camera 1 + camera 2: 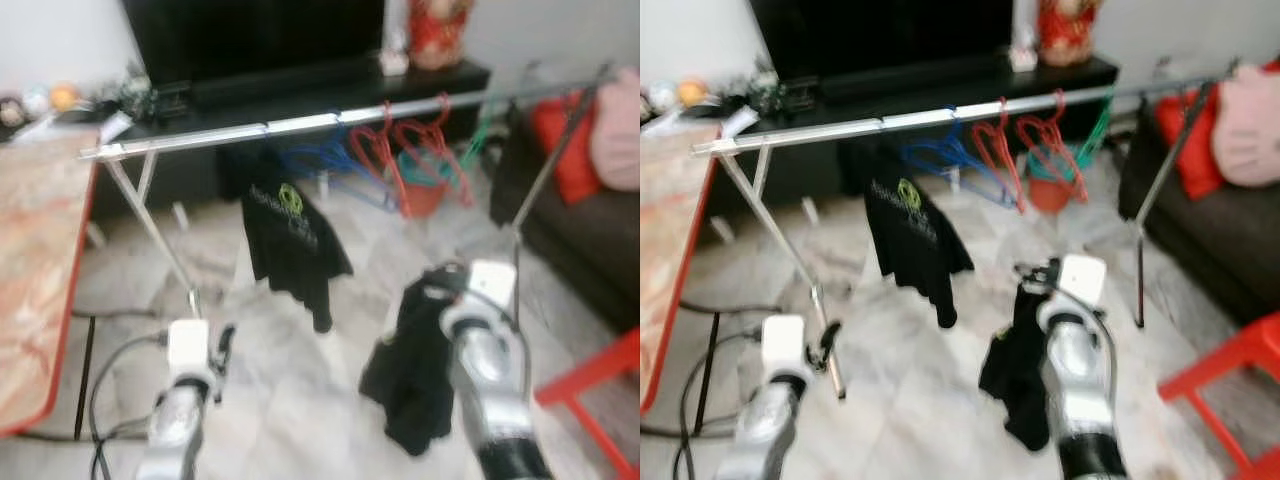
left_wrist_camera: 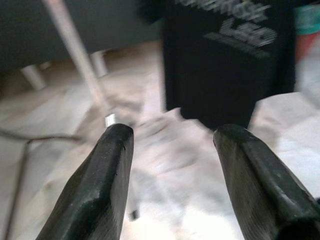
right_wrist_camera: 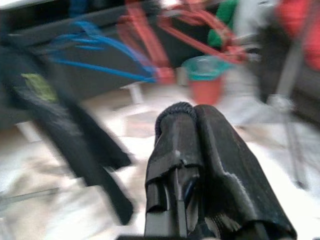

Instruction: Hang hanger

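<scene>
Fingers of the right gripper [image 1: 1040,272] pinch shut on the black garment [image 1: 1018,370], carrying it low toward the rail [image 1: 940,117], while the left gripper [image 2: 170,150] gapes empty.

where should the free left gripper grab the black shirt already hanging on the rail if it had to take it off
By the hanger top under the rail, not the cloth: the black shirt hangs limp and would slide. The hook itself is too blurred to see. Come from the robot's side, reaching up with the open left gripper; the right gripper already holds a black garment.
</scene>
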